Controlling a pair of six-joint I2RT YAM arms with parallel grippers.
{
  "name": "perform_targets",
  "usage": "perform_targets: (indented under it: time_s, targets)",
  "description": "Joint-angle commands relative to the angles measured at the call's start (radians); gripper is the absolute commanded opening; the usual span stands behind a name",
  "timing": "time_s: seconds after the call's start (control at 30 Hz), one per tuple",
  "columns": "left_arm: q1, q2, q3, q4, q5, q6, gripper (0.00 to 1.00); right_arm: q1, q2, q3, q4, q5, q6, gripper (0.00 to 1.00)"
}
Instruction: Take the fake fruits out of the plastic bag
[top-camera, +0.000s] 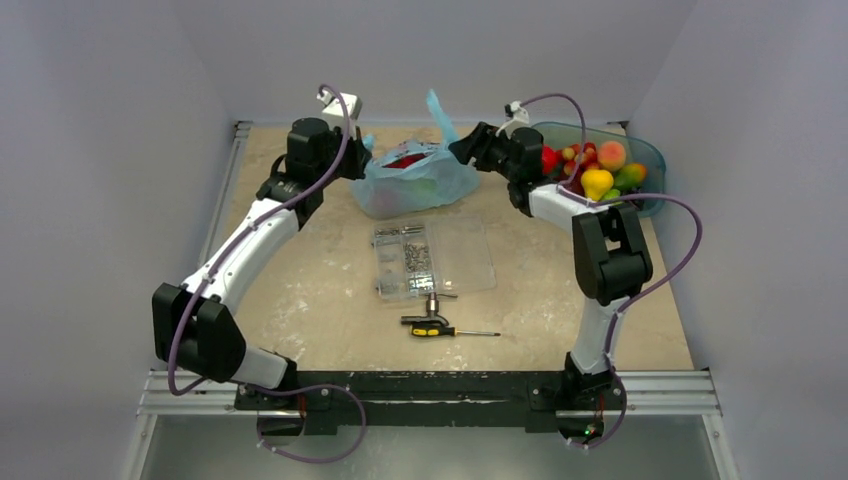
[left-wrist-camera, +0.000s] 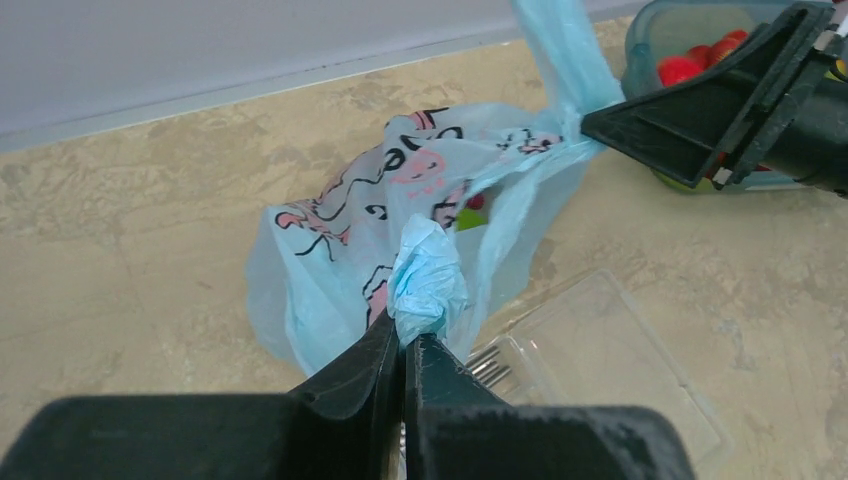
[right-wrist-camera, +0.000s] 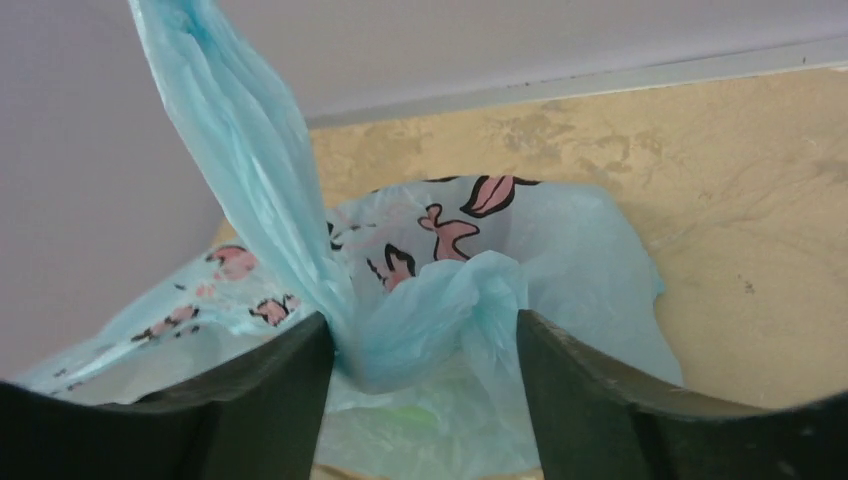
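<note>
Left gripper (left-wrist-camera: 405, 345): the jaws are pressing all but together on a twisted wad of the plastic bag (left-wrist-camera: 330, 250), at the bag's near-left lip.
Right gripper (right-wrist-camera: 422, 330): the jaws are standing wide apart with a bunched fold of bag film between them. Whether they are pinching it, I cannot tell. One loop handle is rising free past the left finger.
Bag: it is lying on the table (top-camera: 300, 300) at the far middle, strung between the two grippers, its mouth part open and facing up.
Step in hand: by my reading the arms are spreading the mouth, and no fruit is being lifted yet.
Next move: it likely calls for one gripper to keep the lip pinned while the other lets go of the film and reaches down into the opening.
In the bag: the fake fruits (top-camera: 408, 160) are showing as red through the mouth, with a green patch beside them in the left wrist view.
Teal tub (top-camera: 655, 155): it is sitting just right of the right gripper, holding mixed coloured fruit.
Compartment box (top-camera: 470, 255): it is lying nearer than the bag, holding screws in its left cells.
</note>
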Motion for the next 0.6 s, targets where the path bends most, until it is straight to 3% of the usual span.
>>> perform_targets:
  time_s: [0.0, 0.1, 0.23, 0.47, 0.57]
  targets:
    - [0.014, 0.024, 0.006, 0.037, 0.097, -0.074, 0.0, 0.098, -0.09, 0.171, -0.36, 0.133, -0.345, 0.75]
    - [0.013, 0.048, 0.007, 0.04, 0.133, -0.1, 0.0, 0.163, -0.103, 0.243, -0.448, 0.281, -0.461, 0.88]
    - [0.013, 0.062, 0.002, 0.044, 0.151, -0.111, 0.0, 0.216, -0.08, 0.328, -0.47, 0.355, -0.556, 0.92]
    - [0.013, 0.07, 0.019, 0.014, 0.156, -0.098, 0.0, 0.285, 0.032, 0.491, -0.457, 0.489, -0.716, 0.92]
    - [0.013, 0.074, 0.036, -0.004, 0.14, -0.089, 0.0, 0.287, 0.104, 0.625, -0.495, 0.583, -0.685, 0.83]
